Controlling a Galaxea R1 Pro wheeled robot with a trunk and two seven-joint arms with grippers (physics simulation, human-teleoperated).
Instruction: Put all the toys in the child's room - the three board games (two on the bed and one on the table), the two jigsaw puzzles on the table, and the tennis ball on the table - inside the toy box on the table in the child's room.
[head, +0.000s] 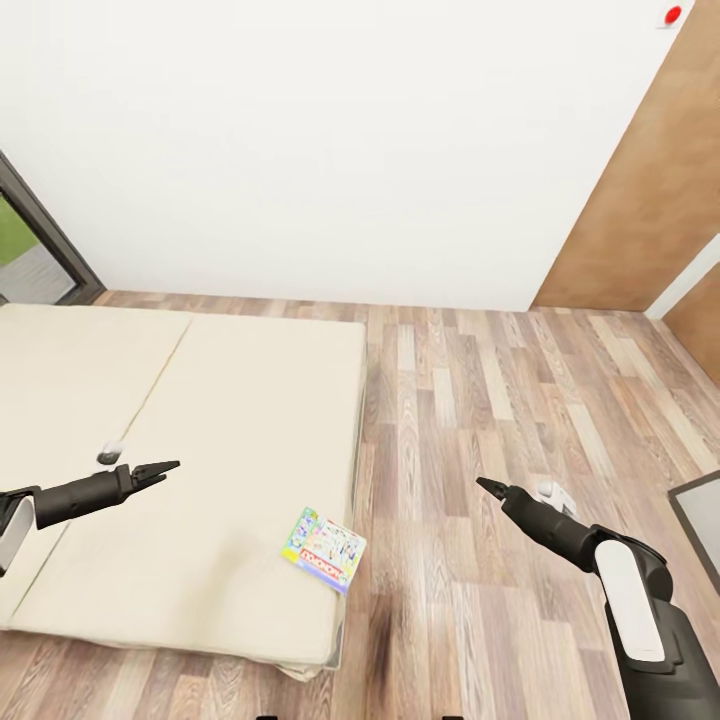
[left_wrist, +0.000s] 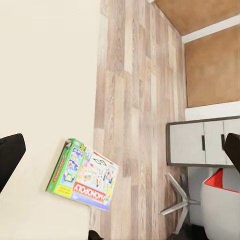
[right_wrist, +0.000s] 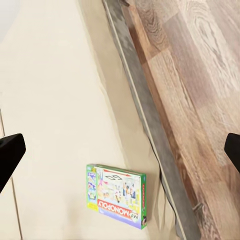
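Low cream-coloured bed (head: 200, 420) with flat mattress fills left half of head view, wood-plank floor (head: 500, 420) to its right, white wall (head: 300, 150) behind. One flat rectangular green-pink "Monopoly" board game box (head: 325, 549) lies flat on the bed near its front right corner, just beside the mattress edge, slightly skewed to the edge. Same box seen in left wrist view (left_wrist: 82, 174) and right wrist view (right_wrist: 117, 195), resting on the cream sheet close to the dark bed frame edge (right_wrist: 150, 125).

Left gripper (head: 168, 467) black, held above the bed well left of the game box, holding nothing; wrist view has its fingertips at opposite frame edges, so spread wide. Right gripper (head: 487, 486) black, over the floor right of the bed, well apart from the box, holding nothing, fingers likewise far apart in its wrist view.

Left wrist view also has a grey cabinet with doors (left_wrist: 202, 142) and part of a red-and-white chair (left_wrist: 220, 200) on the floor
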